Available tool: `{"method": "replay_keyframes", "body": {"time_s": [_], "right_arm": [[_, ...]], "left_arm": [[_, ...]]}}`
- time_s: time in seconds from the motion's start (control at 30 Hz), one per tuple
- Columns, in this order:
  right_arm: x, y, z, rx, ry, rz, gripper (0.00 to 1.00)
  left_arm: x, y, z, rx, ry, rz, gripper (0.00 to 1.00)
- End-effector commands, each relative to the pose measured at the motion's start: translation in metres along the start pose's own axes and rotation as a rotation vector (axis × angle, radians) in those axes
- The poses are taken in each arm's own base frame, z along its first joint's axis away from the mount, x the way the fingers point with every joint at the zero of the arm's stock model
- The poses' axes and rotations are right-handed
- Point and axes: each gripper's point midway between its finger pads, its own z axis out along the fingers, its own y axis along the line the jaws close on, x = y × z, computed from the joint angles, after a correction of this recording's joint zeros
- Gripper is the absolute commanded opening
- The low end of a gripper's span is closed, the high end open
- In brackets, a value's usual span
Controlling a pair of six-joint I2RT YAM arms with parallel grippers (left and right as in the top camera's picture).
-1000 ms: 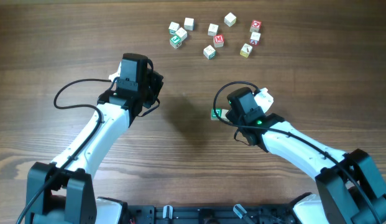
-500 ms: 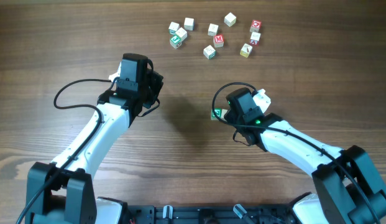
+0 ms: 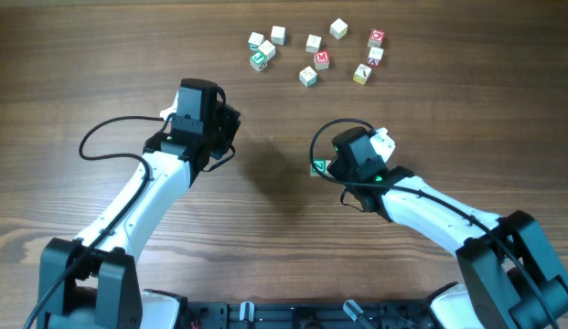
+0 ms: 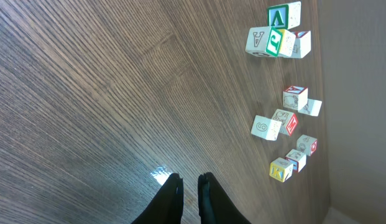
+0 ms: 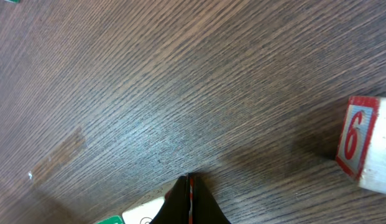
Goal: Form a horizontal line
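A green-faced cube lies mid-table beside a white-faced cube, touching the tip of my right gripper. In the right wrist view these cubes show a green and a white face just left of the gripper, whose jaws are pressed together beside them, not around them. My left gripper hovers over bare wood at centre left. Its fingers stand a thin slit apart with nothing between them. Several loose letter cubes are scattered at the far edge, among them a green one. A short horizontal line of two cubes is in view.
A cube with a red 6 stands on the wood to the right in the right wrist view. The left wrist view shows the far cubes along the table's far edge. Black cables loop off both arms.
My right gripper has edged slightly left and up the table, with the white-faced cube at its tip. The left arm has not moved.
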Motion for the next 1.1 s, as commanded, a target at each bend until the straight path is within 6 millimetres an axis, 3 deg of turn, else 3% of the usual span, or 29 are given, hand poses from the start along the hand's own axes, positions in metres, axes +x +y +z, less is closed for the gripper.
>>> {"method": "replay_keyframes", "body": {"time_s": [0.0, 1.07], "right_arm": [[0.001, 0.003, 0.002, -0.006, 0.01, -0.021, 0.04], [0.01, 0.0, 0.001, 0.001, 0.058, 0.004, 0.05]], "left_arm": [[0.002, -0.004, -0.004, 0.017, 0.007, -0.005, 0.13], [0.002, -0.004, -0.004, 0.017, 0.007, -0.005, 0.13]]}}
